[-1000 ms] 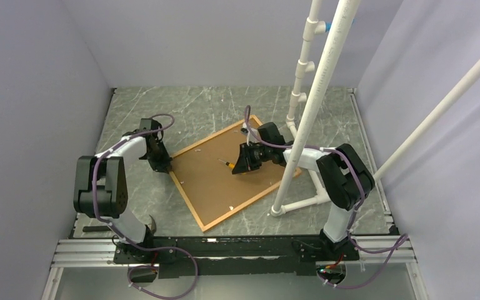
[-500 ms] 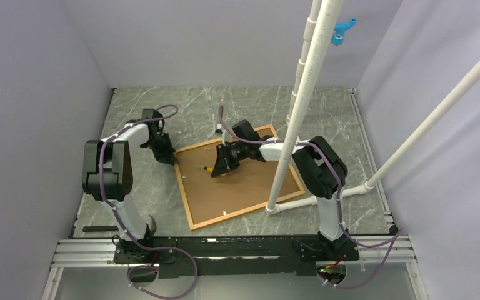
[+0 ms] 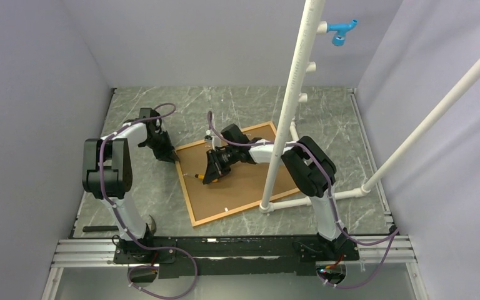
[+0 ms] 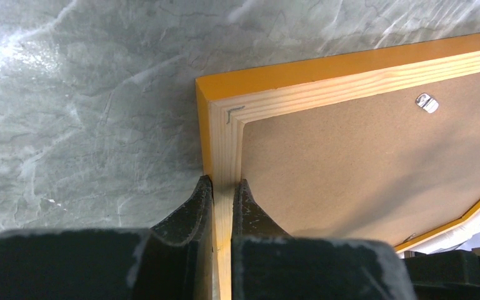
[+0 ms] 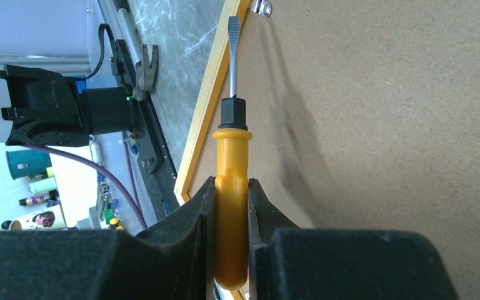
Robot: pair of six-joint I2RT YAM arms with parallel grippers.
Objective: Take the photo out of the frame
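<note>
Seemingly prying tabs: left claw [image 4: 223, 185] pinches the face-down thin orange wooden frame [image 4: 350, 62] by its rail, right claw [image 5: 231, 187] grips an orange-handled steel screwdriver [image 5: 231, 159], whose tip just ahead must next lever the small metal tab [image 5: 260, 6]; photo unseen underneath.

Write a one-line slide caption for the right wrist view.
Right gripper clamps an orange-handled screwdriver, blade over the brown backing board beside the frame, pointing toward a metal tab.

Robotics lab, plain enclosure walls [image 3: 37, 94], PVC pipe rig [image 3: 285, 125], aluminium rail [image 3: 81, 255]
</note>
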